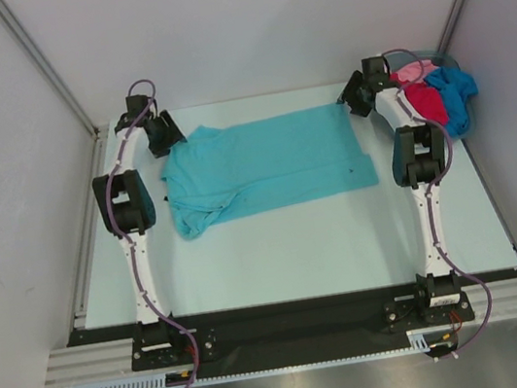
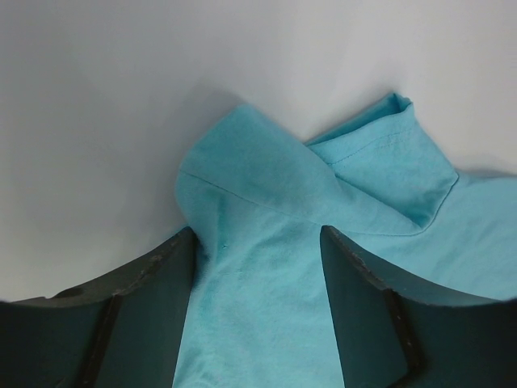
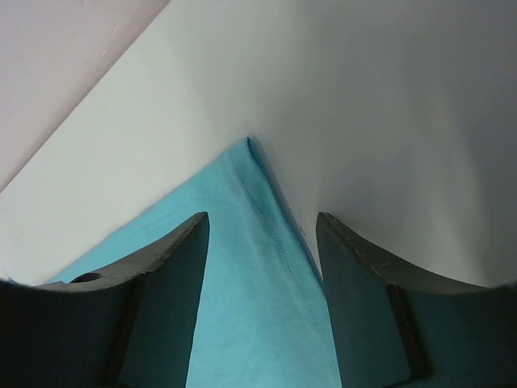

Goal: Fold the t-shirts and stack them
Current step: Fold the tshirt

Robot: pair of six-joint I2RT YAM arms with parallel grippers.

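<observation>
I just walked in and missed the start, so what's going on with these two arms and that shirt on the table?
Two robot arms are working on a teal t-shirt spread out on the table. The left arm has its jaws open astride the shirt's far sleeve end. The right arm has its jaws open over the far hem corner. Neither is pinching cloth yet. A pink t-shirt, a red t-shirt and a blue t-shirt lie heaped in the basket at the far right.

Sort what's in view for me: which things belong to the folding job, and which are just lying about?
For the job: teal t-shirt spread on the table; red t-shirt, pink t-shirt and blue t-shirt, heaped at far right.
Lying about: the basket under that heap; the table.
</observation>
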